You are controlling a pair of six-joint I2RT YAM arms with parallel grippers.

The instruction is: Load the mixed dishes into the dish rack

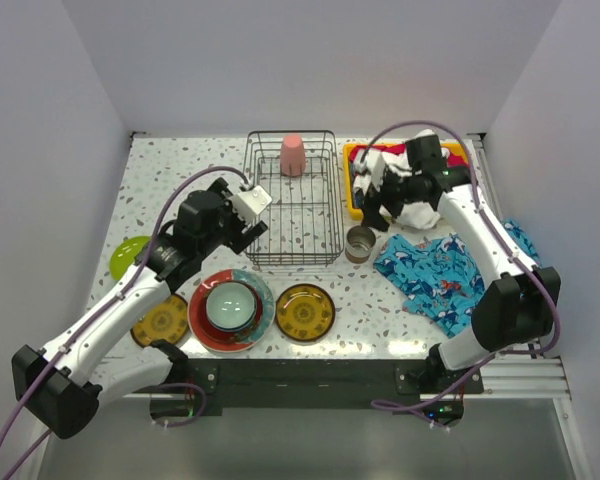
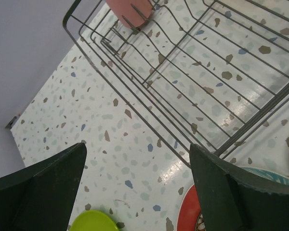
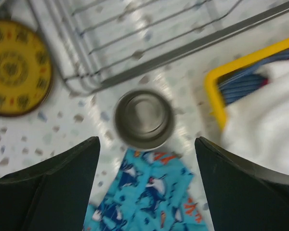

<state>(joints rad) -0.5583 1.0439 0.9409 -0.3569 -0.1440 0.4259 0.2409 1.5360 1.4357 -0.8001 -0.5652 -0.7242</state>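
**Wire dish rack [image 1: 292, 200] holds one pink cup [image 1: 293, 155]; other dishes on table [image 1: 180, 180]**

The pink cup stands at the rack's far end. On the table, in front of the rack, sits a red plate [image 1: 202, 322] carrying a pale green bowl [image 1: 230, 304]. One amber plate [image 1: 305, 311] lies to its right, a second amber plate [image 1: 160, 320] to its left, and a lime-green plate [image 1: 128, 256] further left. A metal cup [image 1: 360, 243] stands just beside the rack's near right corner. Left jaws: apart, empty, at the rack's left side. Right jaws: apart, empty, over the metal cup.
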